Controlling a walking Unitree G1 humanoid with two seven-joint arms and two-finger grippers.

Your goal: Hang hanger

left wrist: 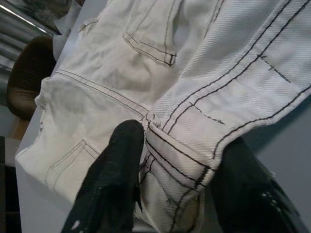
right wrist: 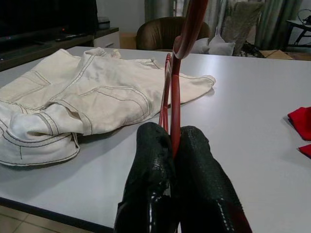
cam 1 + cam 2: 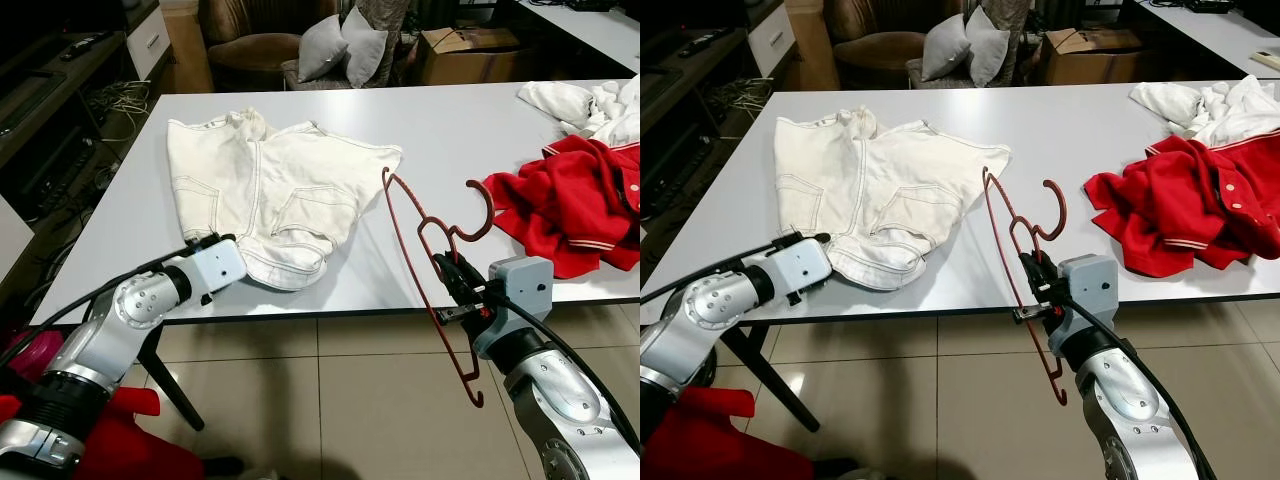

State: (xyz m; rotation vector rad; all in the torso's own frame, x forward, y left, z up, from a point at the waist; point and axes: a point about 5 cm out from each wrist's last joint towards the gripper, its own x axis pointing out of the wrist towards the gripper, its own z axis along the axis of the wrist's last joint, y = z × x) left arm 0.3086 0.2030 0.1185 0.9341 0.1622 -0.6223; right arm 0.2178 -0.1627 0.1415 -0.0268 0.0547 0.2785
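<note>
1. The right end effector (image 3: 452,285) is reaching forward at the surface (image 3: 450,120) edge, clenching the red hanger (image 3: 425,240) upright.
2. The left end effector (image 1: 170,194) is spreading released fingers around the white shorts' waistband, seen close from its wrist.

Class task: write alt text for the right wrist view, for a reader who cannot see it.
The right hand is shut on a red hanger, held above a grey table. White shorts lie spread on the table beyond it, with a red garment at the edge.

White table (image 3: 440,130), tiled floor (image 3: 330,400), brown armchair (image 3: 255,45) w/ grey cushions (image 3: 340,45)
</note>
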